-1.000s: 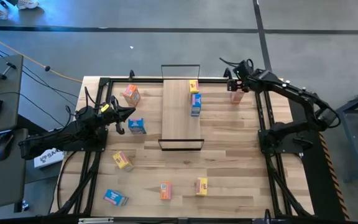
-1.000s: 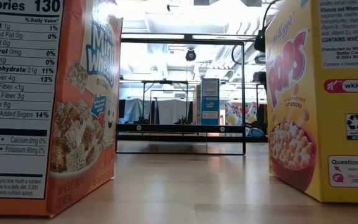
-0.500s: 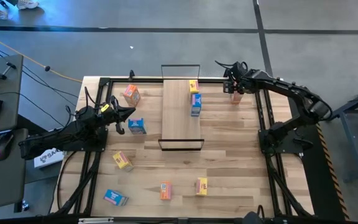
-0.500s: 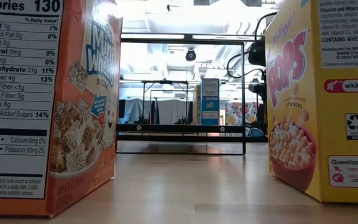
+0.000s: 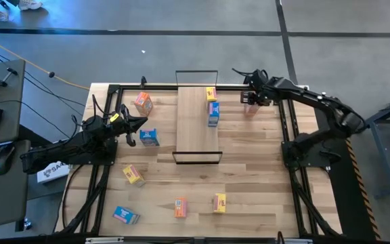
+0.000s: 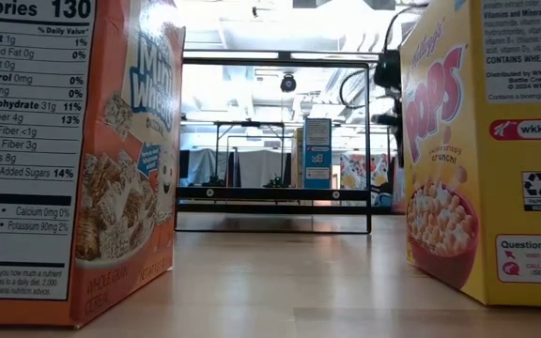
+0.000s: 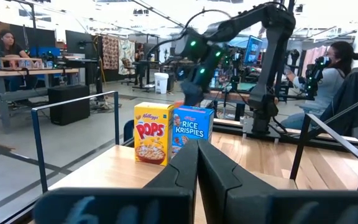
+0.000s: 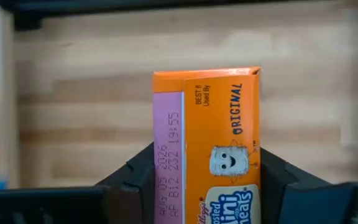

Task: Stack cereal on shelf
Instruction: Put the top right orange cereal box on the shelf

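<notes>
The shelf [image 5: 198, 125], a light-wood board with black wire loops at its short ends, lies mid-table. A yellow box [image 5: 211, 93] and a blue box [image 5: 213, 112] stand on its far right part. My right gripper [image 5: 250, 100] is right of the shelf's far end, shut on an orange cereal box [image 8: 207, 143]. Other small boxes lie on the table: orange [image 5: 143, 102], blue [image 5: 149, 137], yellow [image 5: 133, 175], blue [image 5: 125, 215], orange [image 5: 180, 207] and yellow [image 5: 219, 202]. My left gripper [image 5: 139, 123] waits shut at the table's left, next to the blue box. My right gripper pinches the orange box by its two long sides [image 8: 160, 163], one finger [image 8: 135, 174] on each. The fingers come from above, pointing down. The box stands on end below them, its far end [image 8: 204, 78] toward the tabletop; whether that end touches the wood, I cannot tell.
Black rails [image 5: 286, 135] run along both sides of the plank tabletop. In the low view an orange box [image 6: 73, 160] and a yellow box [image 6: 486, 141] stand close to the near edge, with the shelf's wire frame [image 6: 275, 192] behind. People sit beyond the table.
My right gripper has moved toward the table's left, nearer the shelf's far end, carrying the orange box with it. The left arm has kept still.
</notes>
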`<control>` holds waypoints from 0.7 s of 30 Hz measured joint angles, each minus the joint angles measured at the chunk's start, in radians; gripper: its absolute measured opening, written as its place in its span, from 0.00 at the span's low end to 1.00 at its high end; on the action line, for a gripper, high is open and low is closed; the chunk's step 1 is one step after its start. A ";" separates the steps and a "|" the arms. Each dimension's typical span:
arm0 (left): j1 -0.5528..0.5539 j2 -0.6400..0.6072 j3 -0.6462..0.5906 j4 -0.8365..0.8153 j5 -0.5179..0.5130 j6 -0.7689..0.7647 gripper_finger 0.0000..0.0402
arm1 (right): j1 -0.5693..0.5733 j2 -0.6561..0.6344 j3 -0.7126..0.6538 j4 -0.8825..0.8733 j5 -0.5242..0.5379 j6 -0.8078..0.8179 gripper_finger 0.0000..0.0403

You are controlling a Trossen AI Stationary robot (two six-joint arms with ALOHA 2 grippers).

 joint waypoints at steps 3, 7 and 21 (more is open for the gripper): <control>0.000 0.000 0.000 0.000 0.000 0.000 0.00 | 0.087 -0.039 0.063 -0.114 -0.007 0.092 0.39; 0.000 0.000 0.000 0.000 0.000 0.000 0.00 | 0.273 -0.073 0.167 -0.230 -0.007 0.285 0.39; 0.000 0.000 0.000 0.002 0.000 -0.007 0.00 | 0.825 0.164 0.457 -0.278 0.183 0.765 0.39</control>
